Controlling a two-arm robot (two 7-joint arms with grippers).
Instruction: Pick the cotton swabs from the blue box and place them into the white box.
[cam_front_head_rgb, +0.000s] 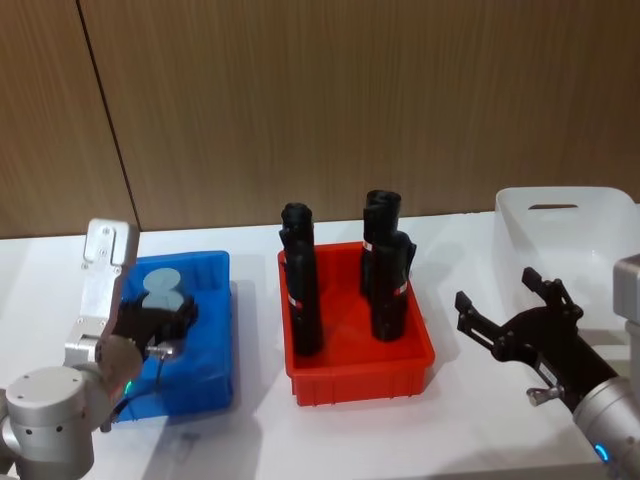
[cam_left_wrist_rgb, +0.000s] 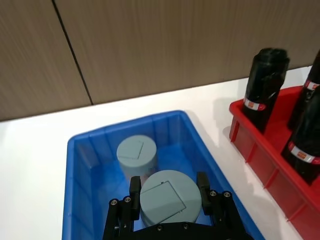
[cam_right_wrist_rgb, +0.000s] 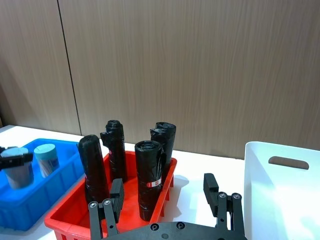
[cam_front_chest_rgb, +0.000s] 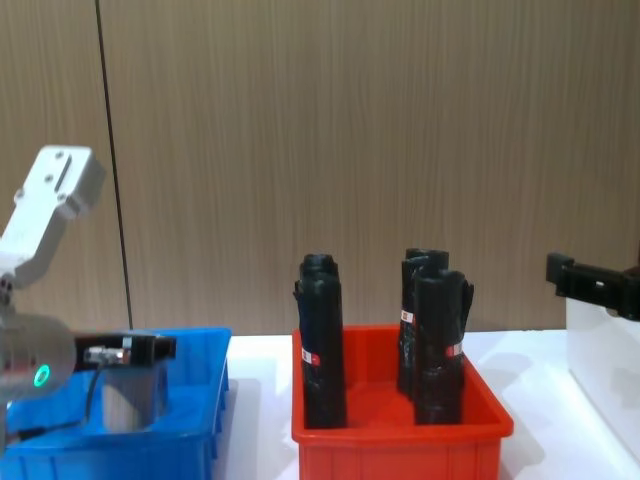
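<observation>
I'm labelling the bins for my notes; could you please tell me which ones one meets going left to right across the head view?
blue box → red bin → white box

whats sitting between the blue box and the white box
The red bin holding black rolls, between blue box and white box, in the head view.

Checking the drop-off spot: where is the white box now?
In the head view the white box sits far right, right of the red bin, behind the right gripper.
</observation>
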